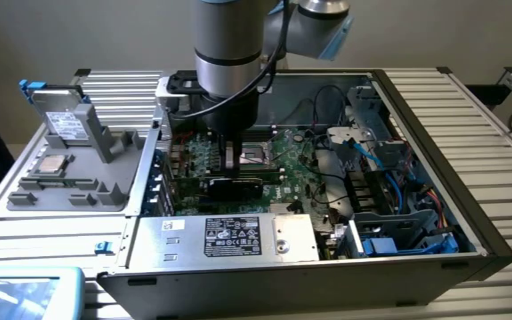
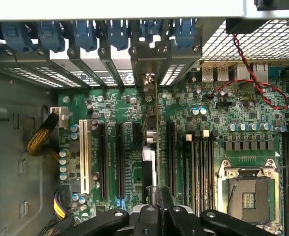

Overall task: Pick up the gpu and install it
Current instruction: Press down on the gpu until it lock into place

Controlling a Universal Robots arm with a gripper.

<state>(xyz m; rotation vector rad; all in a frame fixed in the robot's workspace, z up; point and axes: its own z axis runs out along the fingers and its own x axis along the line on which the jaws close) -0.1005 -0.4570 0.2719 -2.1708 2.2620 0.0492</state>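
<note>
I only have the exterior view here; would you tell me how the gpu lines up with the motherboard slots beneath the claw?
Observer: In the wrist view the gpu is edge-on, gripped by the claw, over the strip between a short slot and a long black slot.
Operator: Where does its bracket end point?
Observer: Its silver bracket meets the rear slot openings, close to the blue latches.
Operator: Are the neighbouring slots occupied?
Observer: No; the white slot and the black ones beside it hold no cards.
</note>
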